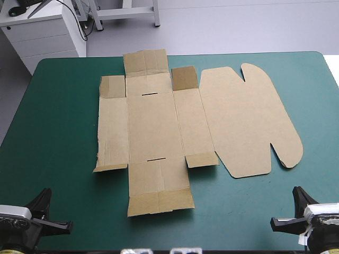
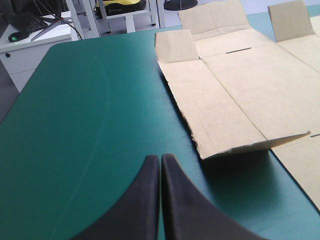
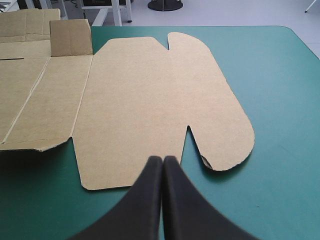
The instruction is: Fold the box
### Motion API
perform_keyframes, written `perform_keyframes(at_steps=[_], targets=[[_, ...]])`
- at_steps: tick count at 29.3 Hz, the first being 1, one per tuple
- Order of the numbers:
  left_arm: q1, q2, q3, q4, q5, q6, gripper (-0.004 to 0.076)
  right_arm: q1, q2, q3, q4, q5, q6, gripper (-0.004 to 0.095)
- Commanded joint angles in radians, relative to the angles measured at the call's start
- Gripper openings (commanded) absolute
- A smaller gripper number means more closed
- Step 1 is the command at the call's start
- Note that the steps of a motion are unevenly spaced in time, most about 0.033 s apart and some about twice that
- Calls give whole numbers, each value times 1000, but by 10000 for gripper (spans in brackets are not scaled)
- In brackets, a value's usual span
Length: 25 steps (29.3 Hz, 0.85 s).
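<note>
while both arms wait at the near edge, no fold looks started. box [image 1: 159, 132] lies flat on the teal-green worktop [image 1: 58, 132], untouched; a few small flaps [image 1: 185, 78] tilt up slightly. left gripper [image 2: 160, 159]: closed to a point, empty, a side panel [image 2: 215, 110] ahead and off to one side. right gripper [image 3: 163, 159]: closed, empty, rounded lid panel [image 3: 150, 105] just ahead. walls all left to raise and tuck.

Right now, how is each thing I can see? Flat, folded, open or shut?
box: unfolded, lying flat on the teal-green cover, a few small flaps tilted up.
left end effector: shut, empty, apart from the box.
right end effector: shut, empty, apart from the box.
</note>
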Motion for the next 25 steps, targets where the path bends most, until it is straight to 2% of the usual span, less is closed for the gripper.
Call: perform_keyframes(at_steps=[1, 16, 25], targets=[[2, -6, -23, 2, -73, -8, -8, -2, -19, -31, 7, -69, -3, -19], [2, 1, -24, -7, -75, -8, -8, -2, -19, -31, 7, -71, -3, -19], [1, 212, -113, -7, -90, 4, -8, -2, -19, -31, 7, -71, -3, -19]])
